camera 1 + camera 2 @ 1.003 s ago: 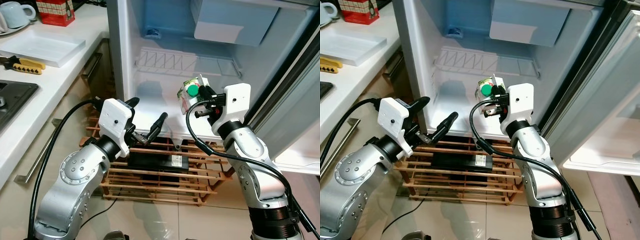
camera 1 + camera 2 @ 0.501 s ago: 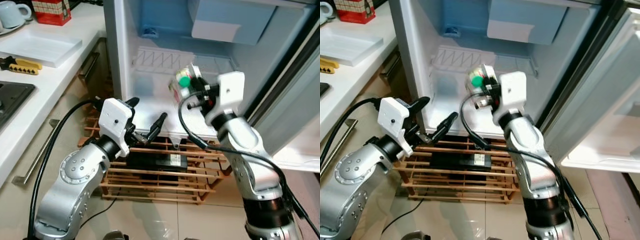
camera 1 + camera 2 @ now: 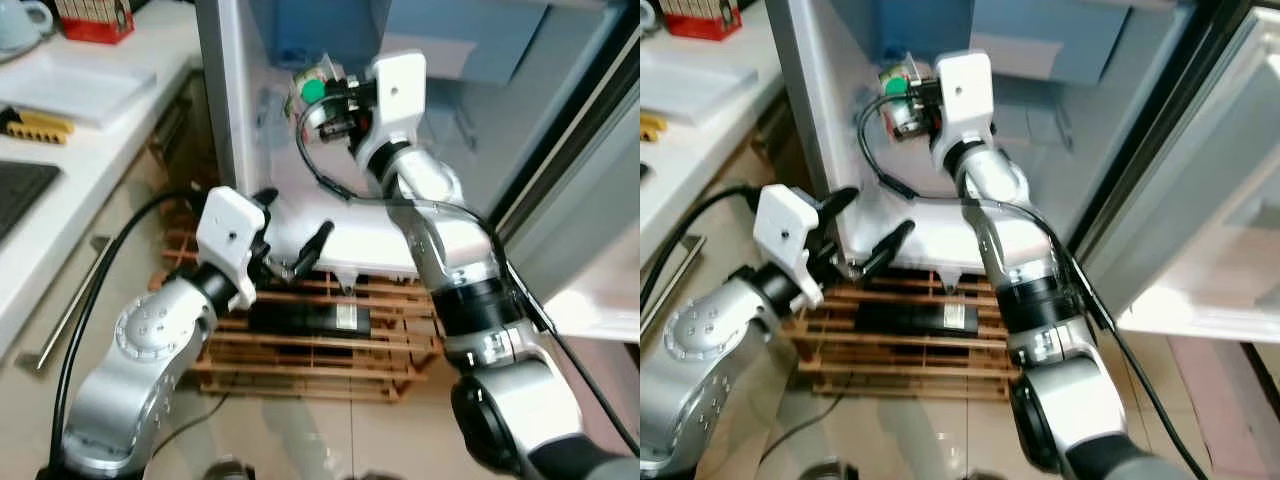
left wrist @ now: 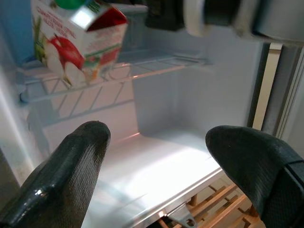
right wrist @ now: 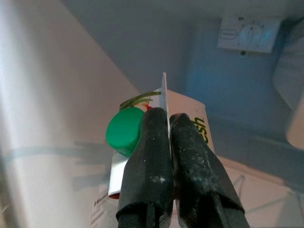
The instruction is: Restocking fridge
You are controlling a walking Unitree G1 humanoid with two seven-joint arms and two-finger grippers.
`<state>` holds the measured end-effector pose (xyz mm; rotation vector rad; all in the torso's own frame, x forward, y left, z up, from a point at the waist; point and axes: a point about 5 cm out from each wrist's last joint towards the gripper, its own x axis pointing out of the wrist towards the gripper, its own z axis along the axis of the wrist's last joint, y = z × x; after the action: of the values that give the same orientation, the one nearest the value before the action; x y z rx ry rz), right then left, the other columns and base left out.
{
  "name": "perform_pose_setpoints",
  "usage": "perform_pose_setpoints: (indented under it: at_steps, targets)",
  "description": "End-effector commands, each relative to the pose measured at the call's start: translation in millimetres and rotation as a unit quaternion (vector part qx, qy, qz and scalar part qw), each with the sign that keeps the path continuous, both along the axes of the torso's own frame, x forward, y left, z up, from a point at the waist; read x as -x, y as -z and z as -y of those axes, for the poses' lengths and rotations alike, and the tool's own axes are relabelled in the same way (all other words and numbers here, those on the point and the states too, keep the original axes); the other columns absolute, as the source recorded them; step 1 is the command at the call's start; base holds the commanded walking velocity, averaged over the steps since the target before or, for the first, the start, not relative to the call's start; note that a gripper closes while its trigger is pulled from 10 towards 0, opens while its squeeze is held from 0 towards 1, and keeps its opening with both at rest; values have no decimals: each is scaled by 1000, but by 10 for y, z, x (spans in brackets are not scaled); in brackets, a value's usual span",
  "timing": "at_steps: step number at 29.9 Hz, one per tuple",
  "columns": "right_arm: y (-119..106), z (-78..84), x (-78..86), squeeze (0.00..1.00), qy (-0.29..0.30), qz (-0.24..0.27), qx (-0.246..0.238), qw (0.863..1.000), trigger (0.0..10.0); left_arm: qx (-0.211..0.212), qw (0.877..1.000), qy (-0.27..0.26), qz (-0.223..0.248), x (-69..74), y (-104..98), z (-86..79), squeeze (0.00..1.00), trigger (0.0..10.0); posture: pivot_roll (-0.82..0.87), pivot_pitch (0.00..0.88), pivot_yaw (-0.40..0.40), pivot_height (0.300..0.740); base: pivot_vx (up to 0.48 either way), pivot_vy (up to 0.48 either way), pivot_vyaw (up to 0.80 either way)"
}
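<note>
Right gripper (image 5: 167,156), jaws clamped on the juice carton's (image 3: 312,90) top ridge, holds it inside the fridge (image 3: 520,110); left gripper (image 3: 292,232) waits below, jaws apart.

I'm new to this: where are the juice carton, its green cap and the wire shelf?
juice carton (image 4: 78,45), left wrist view, printed side.
green cap (image 5: 124,136), right wrist view, top.
wire shelf (image 4: 142,71), left wrist view, front rail.

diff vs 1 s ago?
The right gripper, still shut on the juice carton, has reached up and forward, carrying it from in front of the fridge into its interior, above the wire shelf. The left gripper stays open and low by the wooden rack.
</note>
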<state>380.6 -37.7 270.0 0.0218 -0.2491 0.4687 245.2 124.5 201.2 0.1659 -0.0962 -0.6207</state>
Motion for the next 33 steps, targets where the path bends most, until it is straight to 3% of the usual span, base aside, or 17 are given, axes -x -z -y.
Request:
perform_pose_setpoints:
  at_steps: [1,5,7,14,20,28,33]
  targets:
    - [8,49,-80,0,16,-6,-6,1000,10000,-1,1000,7,6,36,-45,10,0,10000,93,92,-118,740,0,0,0]
    - [-11,40,-176,0,38,-17,-2,999,10000,-3,1000,7,4,68,-44,9,0,10000,103,99,-126,740,0,0,0]
    - [-61,-10,-243,0,39,-26,-25,999,10000,-4,1000,9,4,84,-65,7,0,10000,115,109,-133,740,0,0,0]
    - [-143,-36,-314,0,47,-33,-41,998,10000,-8,1000,11,9,107,-138,-7,0,10000,133,124,-137,740,0,0,0]
    - [-240,4,-345,0,57,-31,-64,996,10000,-6,1000,14,15,107,-195,3,0,10000,138,128,-136,740,0,0,0]
    - [-341,53,-367,0,68,-24,-87,994,10000,34,999,14,39,77,-381,50,0,10000,140,134,-139,740,0,0,0]
    - [-339,24,-364,0,61,-26,-78,995,10000,41,998,14,43,76,-420,65,0,10000,139,139,-144,740,0,0,0]
